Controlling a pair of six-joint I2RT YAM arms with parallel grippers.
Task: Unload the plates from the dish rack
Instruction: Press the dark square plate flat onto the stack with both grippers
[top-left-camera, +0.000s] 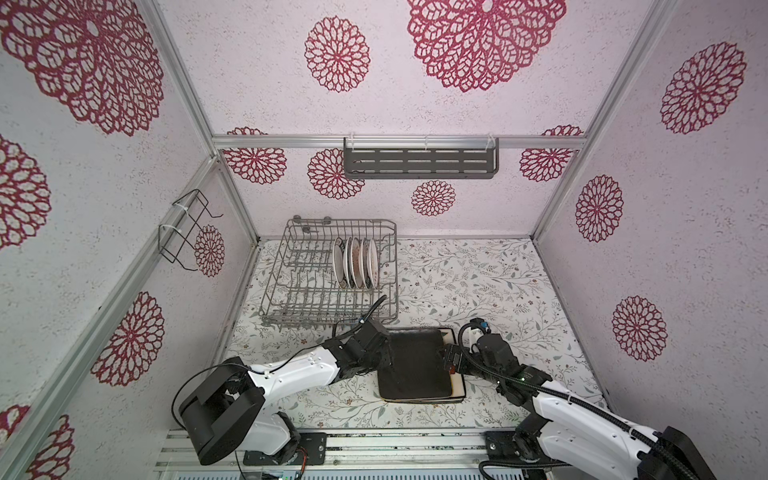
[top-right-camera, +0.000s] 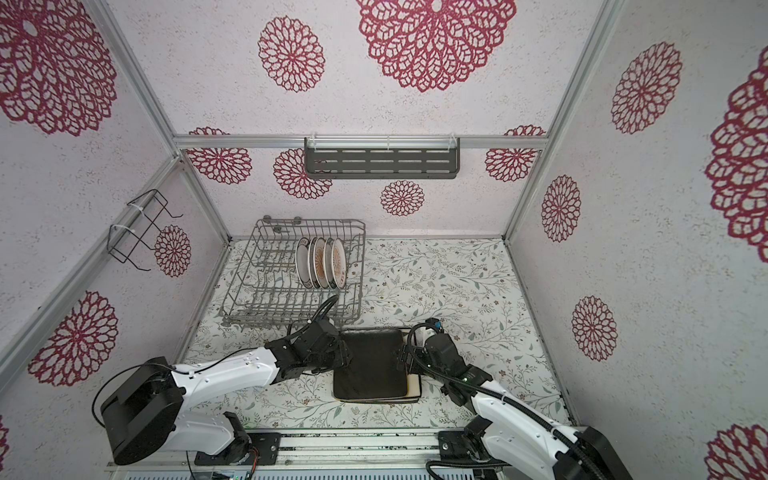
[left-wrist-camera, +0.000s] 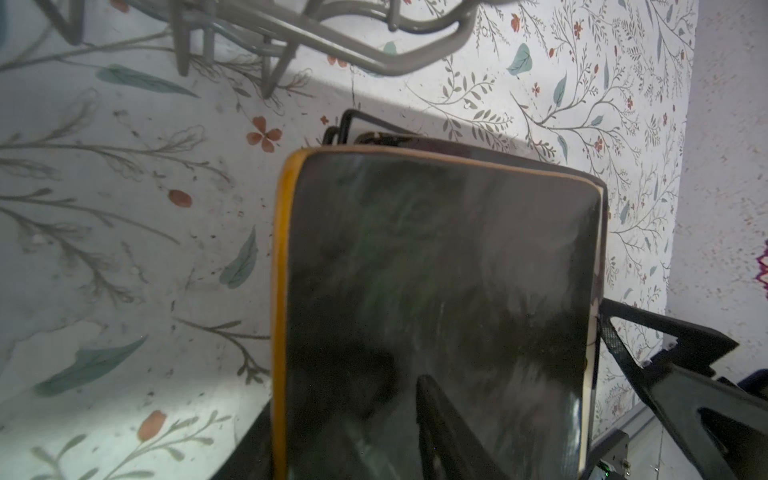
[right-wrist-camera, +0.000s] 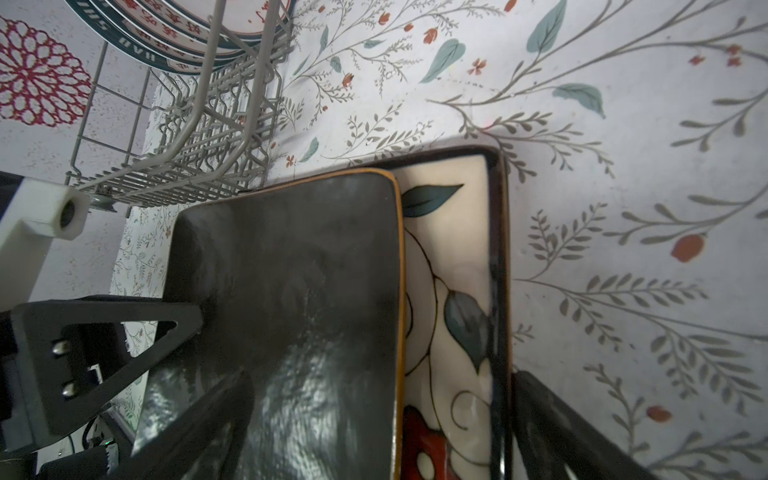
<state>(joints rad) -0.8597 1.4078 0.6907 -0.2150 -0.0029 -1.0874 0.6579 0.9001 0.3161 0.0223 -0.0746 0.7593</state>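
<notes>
Jaws astride dark brown plate (top-left-camera: 415, 361) edges

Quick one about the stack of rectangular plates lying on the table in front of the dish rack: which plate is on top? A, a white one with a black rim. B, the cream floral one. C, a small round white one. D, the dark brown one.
D: the dark brown plate lies on top of the stack, and the cream floral plate peeks out from under it along one side.

Floral table (top-left-camera: 498, 282), dish rack (top-left-camera: 299, 320), stacked rectangular plates (top-left-camera: 415, 365)
</notes>
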